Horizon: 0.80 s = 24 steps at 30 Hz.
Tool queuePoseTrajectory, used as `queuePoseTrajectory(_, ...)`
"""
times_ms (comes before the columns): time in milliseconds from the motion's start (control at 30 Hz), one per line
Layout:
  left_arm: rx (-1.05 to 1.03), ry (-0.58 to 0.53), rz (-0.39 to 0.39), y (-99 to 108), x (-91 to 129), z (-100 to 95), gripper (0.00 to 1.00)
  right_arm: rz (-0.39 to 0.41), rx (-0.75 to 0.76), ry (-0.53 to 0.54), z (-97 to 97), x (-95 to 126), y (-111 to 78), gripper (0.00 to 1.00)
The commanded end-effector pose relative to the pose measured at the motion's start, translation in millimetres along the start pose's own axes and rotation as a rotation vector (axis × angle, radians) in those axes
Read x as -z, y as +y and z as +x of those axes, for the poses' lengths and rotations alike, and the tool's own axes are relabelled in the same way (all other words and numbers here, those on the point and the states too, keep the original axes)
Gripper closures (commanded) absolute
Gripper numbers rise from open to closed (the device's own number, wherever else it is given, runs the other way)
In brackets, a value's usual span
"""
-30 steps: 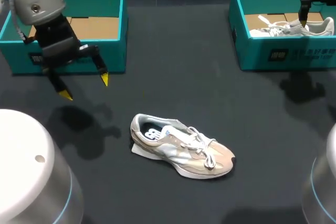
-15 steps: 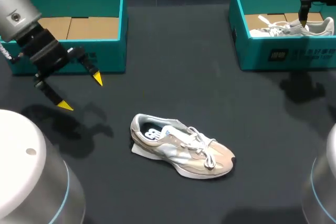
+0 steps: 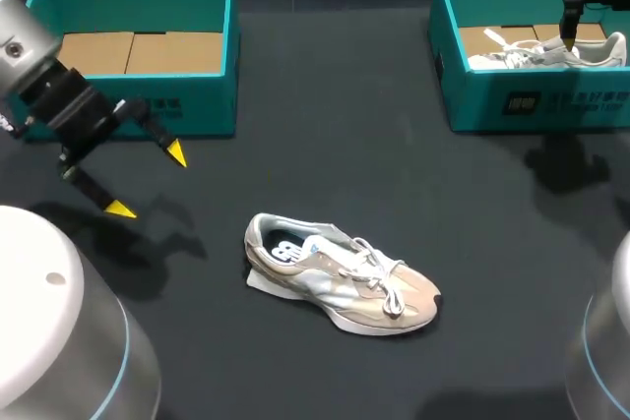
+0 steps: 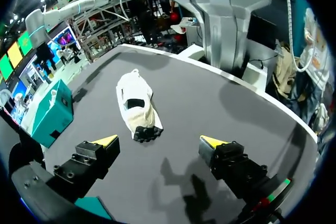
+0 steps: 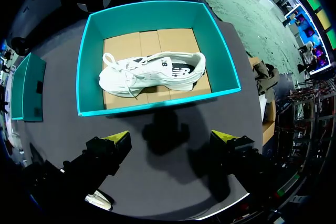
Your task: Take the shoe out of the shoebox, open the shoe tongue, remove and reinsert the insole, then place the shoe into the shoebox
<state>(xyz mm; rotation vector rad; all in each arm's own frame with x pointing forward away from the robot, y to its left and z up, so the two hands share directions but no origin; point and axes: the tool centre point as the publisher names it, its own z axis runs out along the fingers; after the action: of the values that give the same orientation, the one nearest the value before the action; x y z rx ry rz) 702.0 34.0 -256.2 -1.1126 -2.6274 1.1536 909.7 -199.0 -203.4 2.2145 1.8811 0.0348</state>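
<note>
A beige and white shoe point(image 3: 340, 277) stands upright on the dark table, toe toward the right; in the left wrist view this shoe point(image 4: 137, 106) sits ahead of the fingers. My left gripper point(image 3: 148, 181) hovers open and empty to the shoe's left, in front of the empty left shoebox point(image 3: 133, 46); in its own view the left gripper point(image 4: 158, 141) holds nothing. Inside the right shoebox point(image 3: 532, 105) lies a second white shoe point(image 3: 546, 51). My right gripper point(image 5: 172, 137) hangs open above the table just in front of that shoebox point(image 5: 157, 107), clear of the white shoe point(image 5: 152, 74).
Both teal shoeboxes have cardboard floors and stand at the table's far corners. The left shoebox point(image 5: 26, 87) also shows beside the right gripper. Dark bare table surrounds the beige shoe. Large white arm bases fill the near left and near right corners.
My left gripper has swung left and slightly toward the near edge, away from the left shoebox, and turned. The shoe and the right arm have not moved.
</note>
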Motion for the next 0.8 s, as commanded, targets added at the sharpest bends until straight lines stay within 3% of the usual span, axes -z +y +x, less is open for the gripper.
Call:
queuePoseTrajectory(33, 0.061, -0.012, 0.065, 17.6, -22.9, 0.1, 0.00, -0.001, 0.000, -0.001, 0.0, -0.2, -0.5, 0.00)
queuePoseTrajectory(167, 0.152, -0.019, 0.043, 19.7, -31.6, 3.9, 0.00, -0.001, 0.000, -0.001, 0.0, -0.2, -0.5, 0.00)
queuePoseTrajectory(200, 0.176, -0.030, 0.001, 21.8, -30.9, 5.3, 0.00, -0.001, 0.000, -0.001, 0.0, -0.2, -0.5, 0.00)
queuePoseTrajectory(567, 0.176, -0.030, 0.001, 21.8, -30.9, 5.3, 0.00, -0.001, 0.000, -0.001, 0.0, -0.2, -0.5, 0.00)
queuePoseTrajectory(600, 0.214, -0.071, -0.029, 27.7, -33.9, 4.2, 0.00, -0.001, 0.000, -0.001, 0.0, -0.2, -0.5, 0.00)
queuePoseTrajectory(667, 0.291, -0.071, 0.077, 36.6, -34.9, 7.5, 0.00, -0.001, 0.000, -0.001, 0.0, -0.2, -0.5, 0.00)
queuePoseTrajectory(800, 0.343, -0.112, 0.166, 49.3, -38.9, 16.8, 0.00, -0.001, 0.000, -0.001, 0.0, -0.2, -0.5, 0.00)
